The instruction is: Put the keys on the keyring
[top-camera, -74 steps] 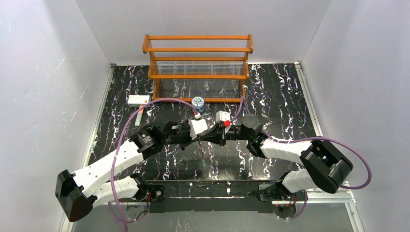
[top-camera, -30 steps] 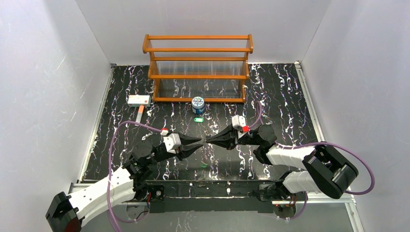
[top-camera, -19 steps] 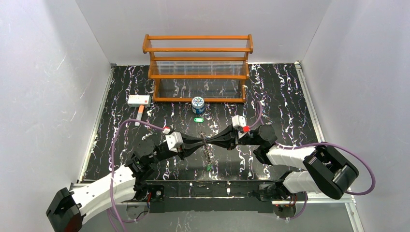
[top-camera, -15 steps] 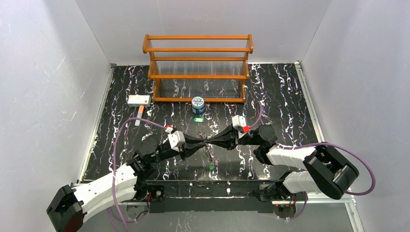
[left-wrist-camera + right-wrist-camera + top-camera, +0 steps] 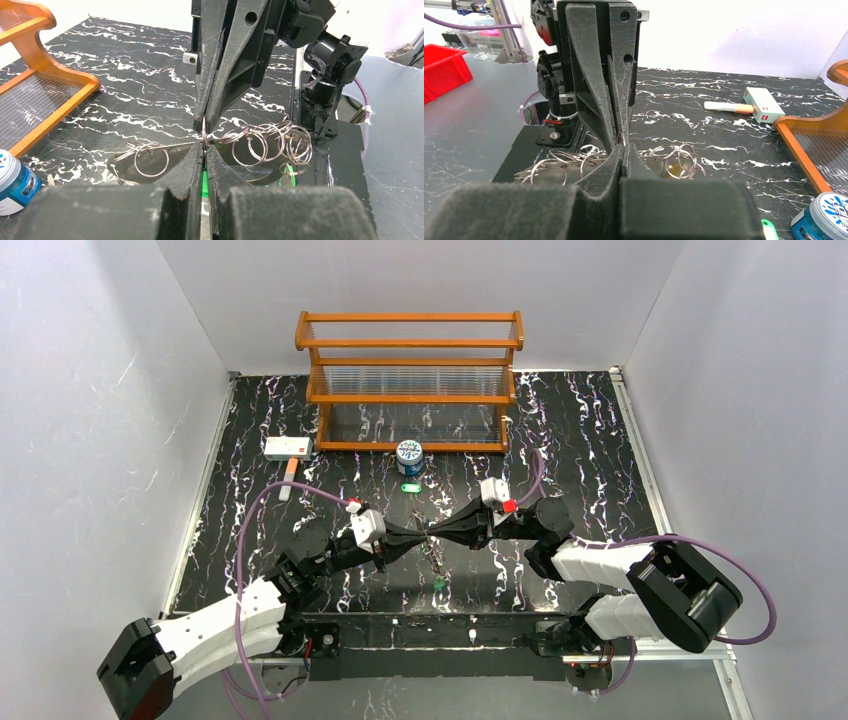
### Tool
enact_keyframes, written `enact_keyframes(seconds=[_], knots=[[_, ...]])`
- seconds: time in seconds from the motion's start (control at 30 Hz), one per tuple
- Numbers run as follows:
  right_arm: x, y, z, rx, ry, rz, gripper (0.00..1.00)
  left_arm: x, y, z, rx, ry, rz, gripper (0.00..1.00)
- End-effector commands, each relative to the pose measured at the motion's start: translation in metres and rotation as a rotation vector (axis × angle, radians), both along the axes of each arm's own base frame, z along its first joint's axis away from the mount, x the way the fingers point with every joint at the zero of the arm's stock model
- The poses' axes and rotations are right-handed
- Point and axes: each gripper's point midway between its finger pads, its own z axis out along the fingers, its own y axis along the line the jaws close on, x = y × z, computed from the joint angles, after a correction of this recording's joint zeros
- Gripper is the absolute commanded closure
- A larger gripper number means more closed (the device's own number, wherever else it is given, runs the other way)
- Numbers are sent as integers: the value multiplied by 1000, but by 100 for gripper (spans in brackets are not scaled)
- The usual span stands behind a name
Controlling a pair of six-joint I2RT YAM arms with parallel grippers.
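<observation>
Pinching the keyring [image 5: 263, 144], left fingers [image 5: 187, 175] meet right fingers [image 5: 235, 55] before the can [image 5: 410, 453].

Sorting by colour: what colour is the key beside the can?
Green plastic-headed key; top external view.

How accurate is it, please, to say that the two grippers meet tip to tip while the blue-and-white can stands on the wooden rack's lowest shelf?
Not quite. The left gripper and right gripper do meet tip to tip, but the can stands on the table in front of the rack, not on a shelf. The top external view shows it.
</observation>
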Motion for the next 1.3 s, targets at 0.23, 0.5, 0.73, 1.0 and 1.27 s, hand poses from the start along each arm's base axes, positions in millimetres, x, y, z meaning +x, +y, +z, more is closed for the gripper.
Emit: enact_keyframes(seconds=[0.23,0.5,0.73,1.0,1.27], knots=[[3,-1,20,-14,-144,-15,59,8,0,28,-24,-19,42,100],[21,-2,24,-87,-238,-109,44,18,7,12,231,-4,66,100],[28,7,20,-147,-224,-81,50,18,18,-4,465,36,47,100],[28,16,14,-170,-189,-23,64,21,21,-1,555,36,33,100],[24,22,7,-183,-142,42,56,22,16,-6,569,52,10,100]])
